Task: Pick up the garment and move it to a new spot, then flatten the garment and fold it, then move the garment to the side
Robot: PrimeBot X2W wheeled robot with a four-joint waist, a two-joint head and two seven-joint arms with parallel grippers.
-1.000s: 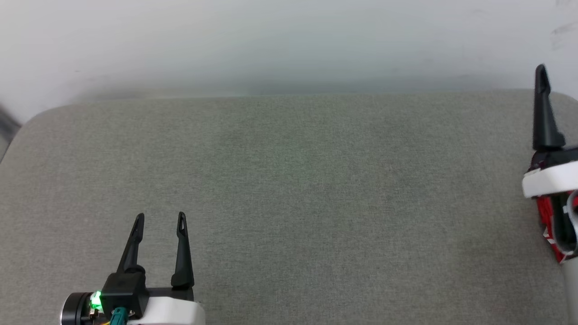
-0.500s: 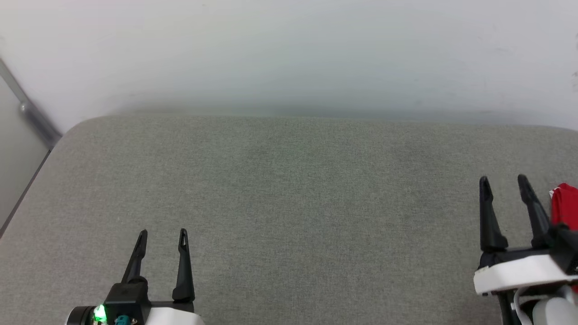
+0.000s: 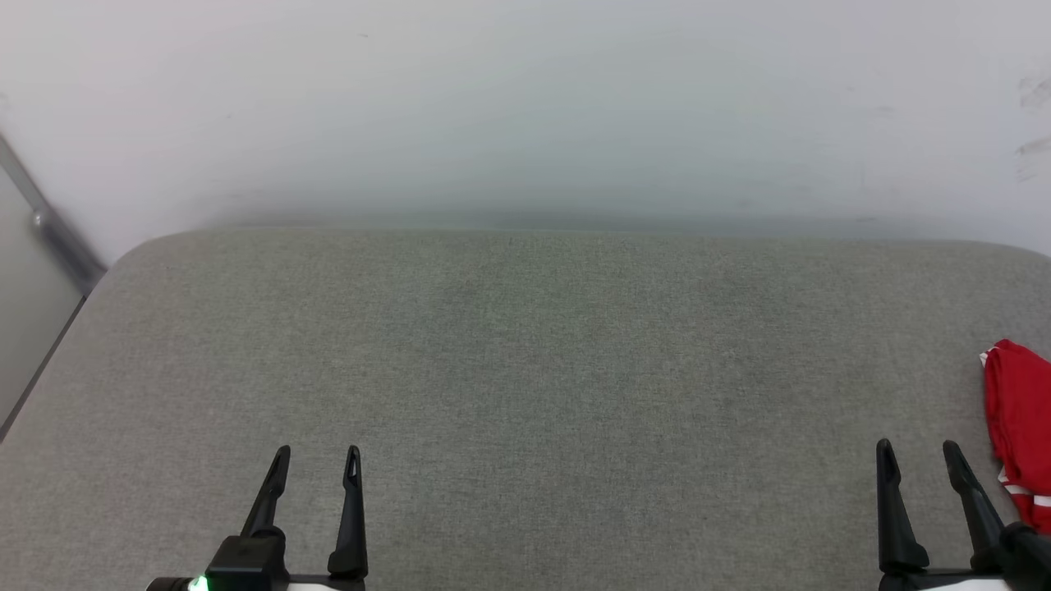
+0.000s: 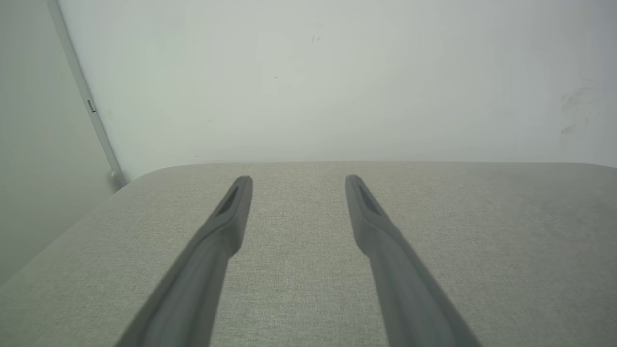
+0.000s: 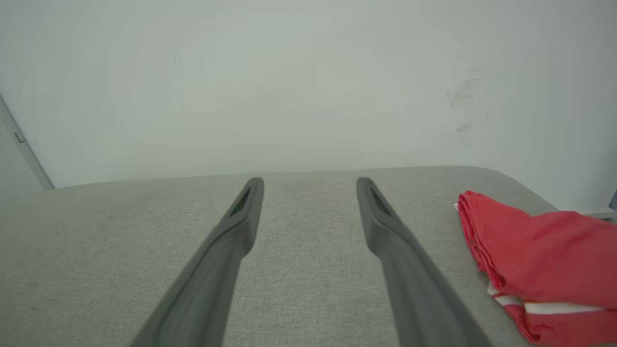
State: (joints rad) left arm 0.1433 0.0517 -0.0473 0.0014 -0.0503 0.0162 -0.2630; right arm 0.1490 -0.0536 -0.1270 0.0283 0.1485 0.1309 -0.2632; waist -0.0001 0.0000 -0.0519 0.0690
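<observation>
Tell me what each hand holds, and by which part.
Nothing is held. The left hand and right hand are open and empty; the garment lies on the grey surface beside the right hand, untouched.

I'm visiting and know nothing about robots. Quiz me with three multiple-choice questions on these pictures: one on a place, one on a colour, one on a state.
1. Where on the grey fabric-covered surface does the red shirt with white trim lie? A) the robot's right edge B) the middle C) the robot's left edge
2. What colour are the grippers' fingers? A) white B) black C) red
3. How are the left gripper and right gripper? A) both open, empty B) both shut C) right holds the shirt
Answers: 1 A, beside the right gripper; 2 B, all four look black; 3 A, bare fabric shows between each pair.
</observation>
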